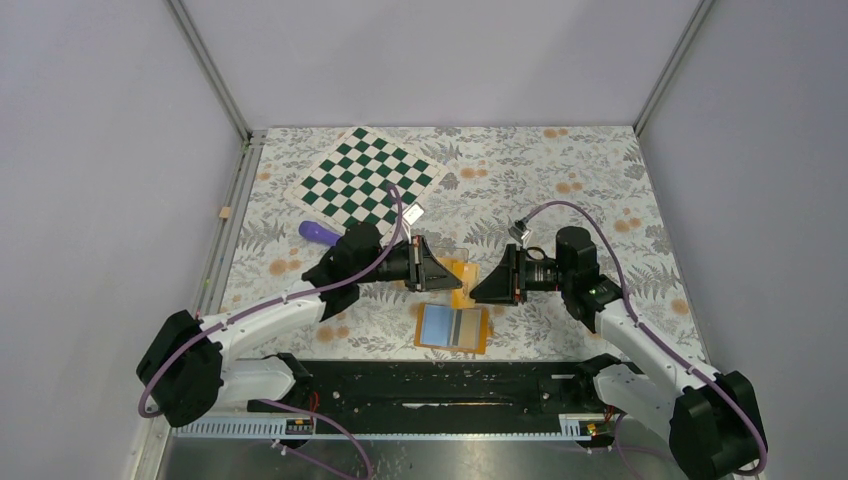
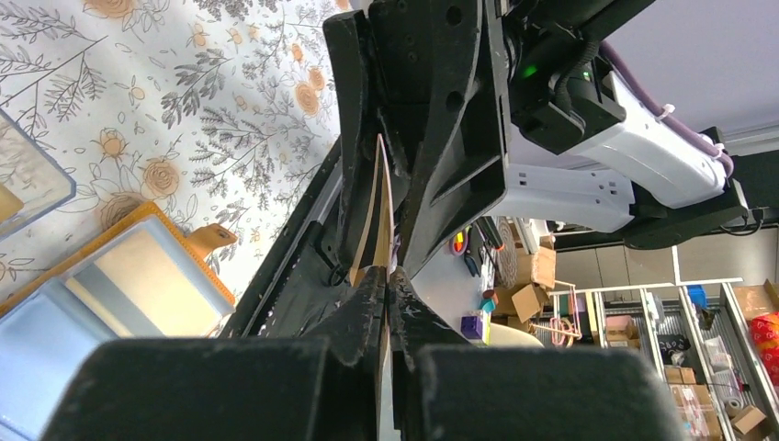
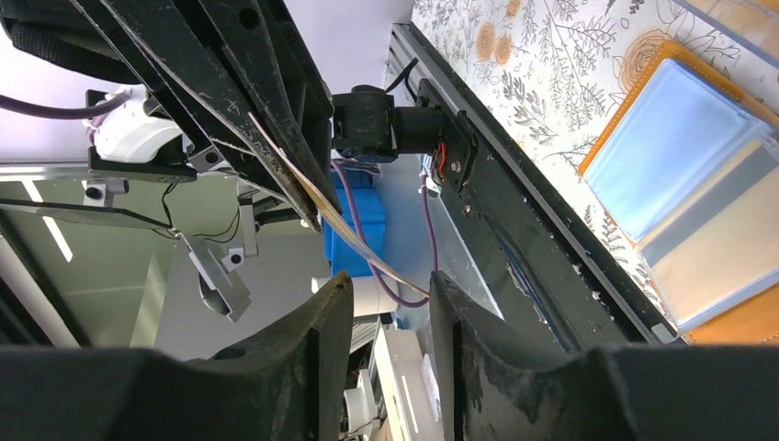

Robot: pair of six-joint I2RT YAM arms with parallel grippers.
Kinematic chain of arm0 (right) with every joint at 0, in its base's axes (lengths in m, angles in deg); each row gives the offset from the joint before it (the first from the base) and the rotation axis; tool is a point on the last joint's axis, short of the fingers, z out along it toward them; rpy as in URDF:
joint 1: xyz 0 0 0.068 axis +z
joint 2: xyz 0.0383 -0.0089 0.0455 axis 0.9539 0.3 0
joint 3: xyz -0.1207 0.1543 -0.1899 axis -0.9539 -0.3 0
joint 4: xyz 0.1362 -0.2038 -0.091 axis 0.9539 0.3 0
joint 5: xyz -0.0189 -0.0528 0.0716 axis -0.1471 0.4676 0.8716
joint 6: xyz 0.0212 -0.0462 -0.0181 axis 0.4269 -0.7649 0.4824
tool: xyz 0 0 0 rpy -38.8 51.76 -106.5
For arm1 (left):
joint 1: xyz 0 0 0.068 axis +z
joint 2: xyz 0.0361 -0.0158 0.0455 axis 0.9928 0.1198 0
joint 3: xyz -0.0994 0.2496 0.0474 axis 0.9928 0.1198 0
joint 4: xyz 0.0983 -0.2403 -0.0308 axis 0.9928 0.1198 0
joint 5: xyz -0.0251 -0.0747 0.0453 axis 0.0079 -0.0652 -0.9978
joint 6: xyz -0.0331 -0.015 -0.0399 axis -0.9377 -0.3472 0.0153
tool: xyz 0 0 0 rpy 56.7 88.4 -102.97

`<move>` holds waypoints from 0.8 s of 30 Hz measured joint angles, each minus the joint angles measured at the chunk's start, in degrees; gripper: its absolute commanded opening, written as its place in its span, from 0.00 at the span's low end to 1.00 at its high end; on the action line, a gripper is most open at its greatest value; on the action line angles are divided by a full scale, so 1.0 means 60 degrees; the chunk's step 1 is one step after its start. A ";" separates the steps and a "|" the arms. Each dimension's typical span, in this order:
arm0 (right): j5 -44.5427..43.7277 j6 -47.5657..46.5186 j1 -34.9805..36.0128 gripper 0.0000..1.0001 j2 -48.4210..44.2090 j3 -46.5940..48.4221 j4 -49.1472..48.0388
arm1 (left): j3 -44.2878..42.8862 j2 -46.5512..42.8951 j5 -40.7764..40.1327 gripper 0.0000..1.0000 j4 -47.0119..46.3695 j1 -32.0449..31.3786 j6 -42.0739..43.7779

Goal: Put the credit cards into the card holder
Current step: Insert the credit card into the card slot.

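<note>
Card holder (image 1: 453,327): one, flat orange folding wallet, lying open on the floral table cloth (image 1: 560,170) at the near edge, between the two arms; inside, a light-blue pocket, a grey stripe and a cream panel; whether any pocket holds a card cannot be told
Clear box (image 2: 23,175): one, transparent plastic, just beyond the card holder; something tan inside, number unclear
Credit card (image 2: 378,211): one, thin, tan, seen edge-on and slightly bowed, held in the air above the table
Left gripper (image 2: 386,276): clenched on the card's near edge
Right gripper (image 3: 390,285): fingers apart, the card's free end reaching between them, no grasp
Chequered mat (image 1: 368,177): one, green and white, flat, far side
Purple object (image 1: 318,232): one, rounded, left of the arms
</note>
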 measured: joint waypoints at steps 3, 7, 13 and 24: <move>0.0084 0.0044 0.0000 0.50 0.0011 0.0000 -0.0073 | 0.0000 0.0015 0.0073 0.00 -0.0149 0.0015 -0.0025; 0.0015 -0.0080 0.0004 0.57 0.0007 0.0033 -0.0047 | 0.0000 0.0066 0.0226 0.00 -0.0211 -0.0022 -0.0106; -0.0073 -0.0313 0.0004 0.42 -0.0015 0.0211 0.0171 | 0.0004 0.0069 0.0481 0.00 -0.0146 -0.0102 -0.0117; 0.0484 0.1144 0.0004 0.00 0.0273 -0.0109 -0.2142 | 0.0146 0.0062 0.0350 0.48 -0.0062 -0.0033 -0.0138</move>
